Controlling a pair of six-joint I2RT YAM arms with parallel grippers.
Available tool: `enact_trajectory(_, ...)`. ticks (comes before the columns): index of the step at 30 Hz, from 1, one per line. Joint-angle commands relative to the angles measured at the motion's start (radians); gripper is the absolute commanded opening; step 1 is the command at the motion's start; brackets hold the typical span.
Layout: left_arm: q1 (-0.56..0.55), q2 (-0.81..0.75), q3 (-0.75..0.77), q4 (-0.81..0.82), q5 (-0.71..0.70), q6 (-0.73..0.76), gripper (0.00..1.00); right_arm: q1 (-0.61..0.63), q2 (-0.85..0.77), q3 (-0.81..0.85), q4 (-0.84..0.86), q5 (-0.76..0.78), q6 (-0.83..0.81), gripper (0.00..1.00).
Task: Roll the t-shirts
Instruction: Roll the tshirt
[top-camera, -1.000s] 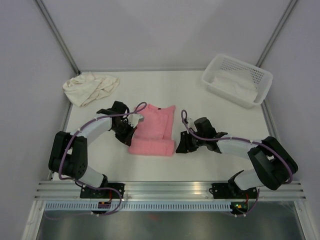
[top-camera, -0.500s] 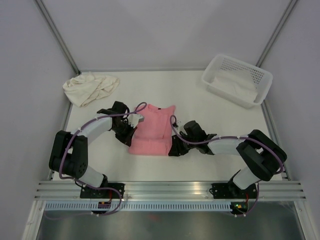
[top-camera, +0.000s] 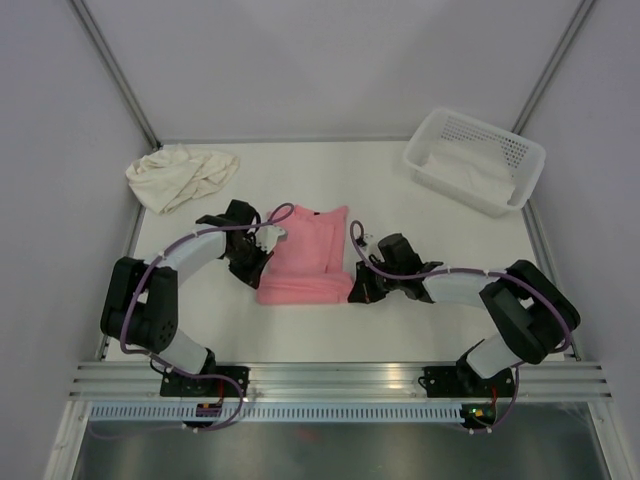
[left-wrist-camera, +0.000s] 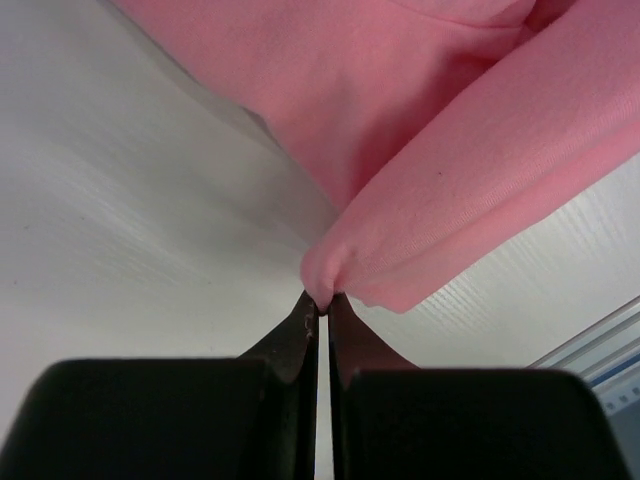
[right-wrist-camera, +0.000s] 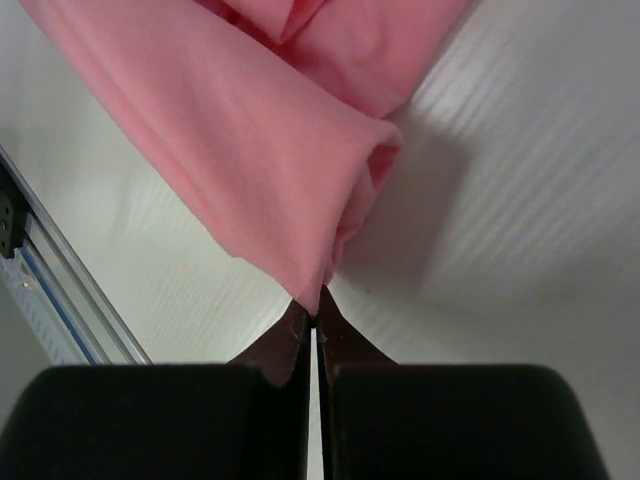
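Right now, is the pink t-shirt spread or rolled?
Partly rolled: the pink t-shirt has a roll at its near edge; the rest lies flat.

White perforated basket (top-camera: 487, 134) at the far right corner of the white table (top-camera: 330, 180).

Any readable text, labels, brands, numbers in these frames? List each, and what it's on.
None readable.
No print on the pink t-shirt, cream t-shirt, basket or table.
Coloured spots at the arm bases: too small to read.

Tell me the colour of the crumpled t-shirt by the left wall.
Cream t-shirt; top external view.
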Motion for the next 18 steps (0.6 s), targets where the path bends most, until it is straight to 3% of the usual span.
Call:
enact_trajectory(1,0.004,0.026,0.054,0.032,-0.095,-0.012,0.02,-0.073,-0.045,0.044,-0.144,-0.026,-0.093,0.0)
enact_trajectory(7,0.004,0.001,0.048,0.036,-0.04,-0.014,0.02,-0.079,-0.034,0.096,-0.222,-0.058,-0.12,0.0)
enact_trajectory(12,0.003,-0.014,0.043,0.036,0.064,-0.02,0.02,-0.079,-0.014,0.117,-0.169,-0.067,-0.1,0.01)
enact_trajectory(18,0.003,-0.007,0.06,0.038,0.077,-0.031,0.14,-0.076,0.024,0.142,-0.129,-0.073,-0.078,0.07)
